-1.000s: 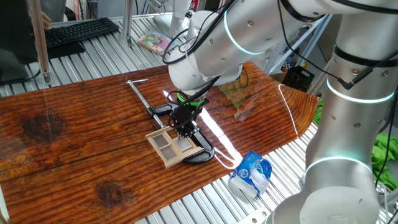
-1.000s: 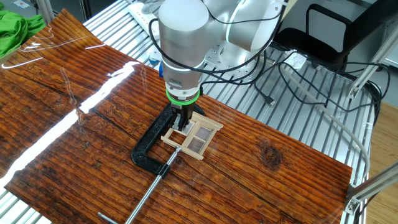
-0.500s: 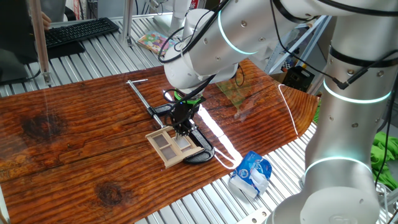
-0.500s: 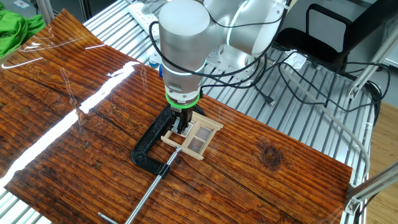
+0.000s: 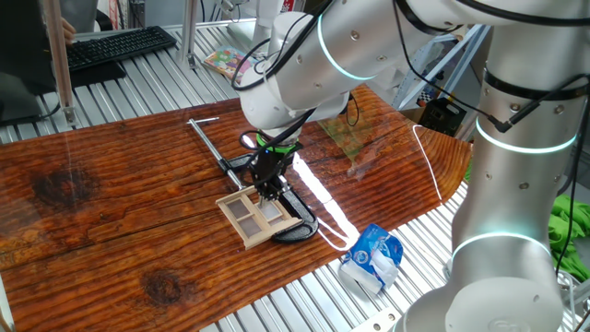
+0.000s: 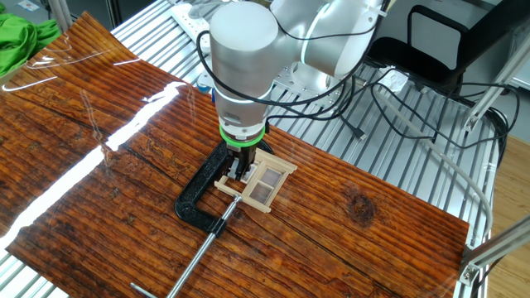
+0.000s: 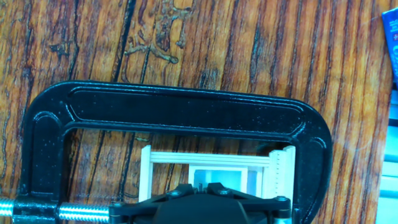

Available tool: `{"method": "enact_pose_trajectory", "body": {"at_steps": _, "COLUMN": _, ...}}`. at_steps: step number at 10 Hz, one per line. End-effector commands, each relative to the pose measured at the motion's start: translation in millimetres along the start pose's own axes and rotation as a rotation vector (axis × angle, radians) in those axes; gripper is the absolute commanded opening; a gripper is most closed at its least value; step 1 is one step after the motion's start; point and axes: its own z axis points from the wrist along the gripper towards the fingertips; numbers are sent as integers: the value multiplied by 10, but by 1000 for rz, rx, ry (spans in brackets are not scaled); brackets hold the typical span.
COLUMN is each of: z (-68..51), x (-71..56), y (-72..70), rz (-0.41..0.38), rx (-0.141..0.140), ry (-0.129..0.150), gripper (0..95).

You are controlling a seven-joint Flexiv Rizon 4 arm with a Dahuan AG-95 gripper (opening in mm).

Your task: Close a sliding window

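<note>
The sliding window (image 5: 255, 216) is a small pale wooden frame with greyish panes. It lies flat on the wooden table, held in a black C-clamp (image 5: 297, 228). My gripper (image 5: 269, 192) points straight down onto the window's end nearest the clamp body, with the fingers together. In the other fixed view the gripper (image 6: 240, 171) stands on the window (image 6: 263, 184) at its left end. In the hand view the window (image 7: 211, 167) sits inside the clamp's arch (image 7: 174, 111), and the gripper (image 7: 199, 188) covers its lower part, jaws closed.
The clamp's long steel screw (image 5: 206, 142) runs toward the table's back; it also shows in the other fixed view (image 6: 199, 252). A blue-white crumpled packet (image 5: 372, 256) lies off the table's front edge. A thin white streak of glare shows on the table's right end.
The arm has shifted slightly along the window, away from the packet side. The fingertips stay down on the window. The clamp has not moved.
</note>
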Motion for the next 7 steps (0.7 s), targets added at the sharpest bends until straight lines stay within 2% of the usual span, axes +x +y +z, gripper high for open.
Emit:
{"method": "enact_pose_trajectory", "body": {"at_steps": 1, "z": 4, "x": 3, "y": 30, "rz": 4, "rx": -3, "ry": 0, "gripper": 0}}
{"method": "enact_pose_trajectory", "body": {"at_steps": 7, "z": -16, "x": 10, "y": 82, "rz": 4, "rx": -5, "ry": -1, "gripper": 0}}
